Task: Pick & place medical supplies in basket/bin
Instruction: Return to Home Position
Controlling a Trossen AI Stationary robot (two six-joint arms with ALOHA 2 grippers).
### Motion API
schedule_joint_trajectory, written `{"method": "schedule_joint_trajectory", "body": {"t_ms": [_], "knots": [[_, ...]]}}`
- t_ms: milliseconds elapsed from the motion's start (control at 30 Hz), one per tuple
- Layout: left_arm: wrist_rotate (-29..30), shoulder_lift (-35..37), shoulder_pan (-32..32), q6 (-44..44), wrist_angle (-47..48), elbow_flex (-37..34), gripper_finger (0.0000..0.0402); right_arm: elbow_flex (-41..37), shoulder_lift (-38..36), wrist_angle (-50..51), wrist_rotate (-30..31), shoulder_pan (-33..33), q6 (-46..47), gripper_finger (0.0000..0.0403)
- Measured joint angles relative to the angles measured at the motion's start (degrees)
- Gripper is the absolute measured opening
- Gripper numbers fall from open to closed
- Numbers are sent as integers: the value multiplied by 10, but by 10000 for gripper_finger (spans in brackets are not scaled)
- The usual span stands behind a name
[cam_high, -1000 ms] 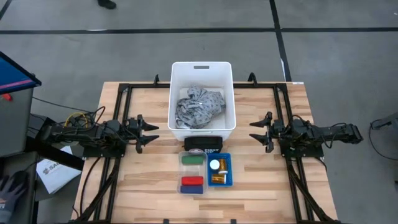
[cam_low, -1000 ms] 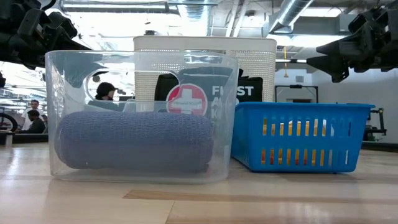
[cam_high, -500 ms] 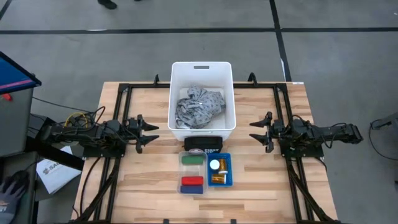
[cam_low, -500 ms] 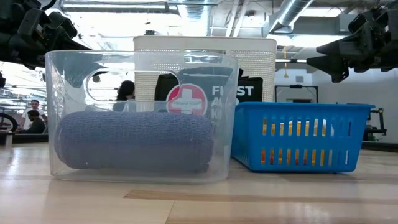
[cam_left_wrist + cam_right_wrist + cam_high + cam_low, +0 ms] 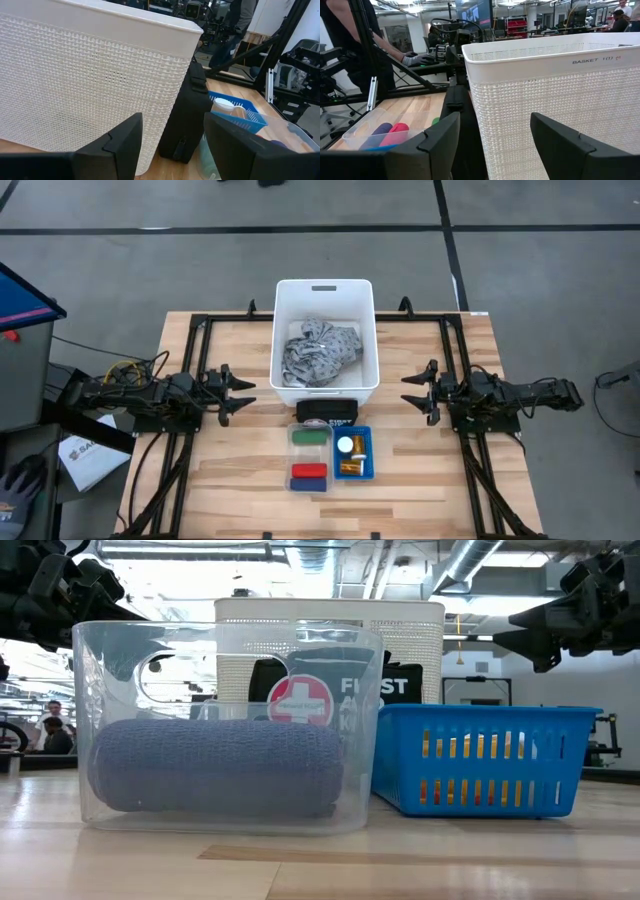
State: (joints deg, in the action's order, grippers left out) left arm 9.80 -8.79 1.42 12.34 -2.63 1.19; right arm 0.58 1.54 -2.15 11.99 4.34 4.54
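Note:
The white tub [image 5: 366,308] stands at the table's far middle, and the grey patterned cloth [image 5: 320,354] lies inside it. A black first-aid pouch [image 5: 326,413] leans against its near wall. A clear bin [image 5: 293,455] holds a green cylinder [image 5: 309,437] and a red cylinder [image 5: 308,472]. The low view shows a blue-grey roll [image 5: 215,765] in that bin. A blue basket [image 5: 368,452] holds the white jar [image 5: 345,445] and an orange pill bottle [image 5: 350,468]. My left gripper [image 5: 243,396] hovers open left of the tub. My right gripper [image 5: 408,391] hovers open right of it.
Black frame rails [image 5: 200,330] run along the table's left, right and far sides around the work area. Bare wood [image 5: 420,470] lies right of the blue basket and left of the clear bin. A person's gloved hand [image 5: 417,60] shows beyond the table.

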Motion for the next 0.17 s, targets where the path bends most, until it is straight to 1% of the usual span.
{"method": "schedule_joint_trajectory", "body": {"t_ms": [167], "knots": [[0,0,0,0,0,0,204,0,0,0,0,0,0,240]]}}
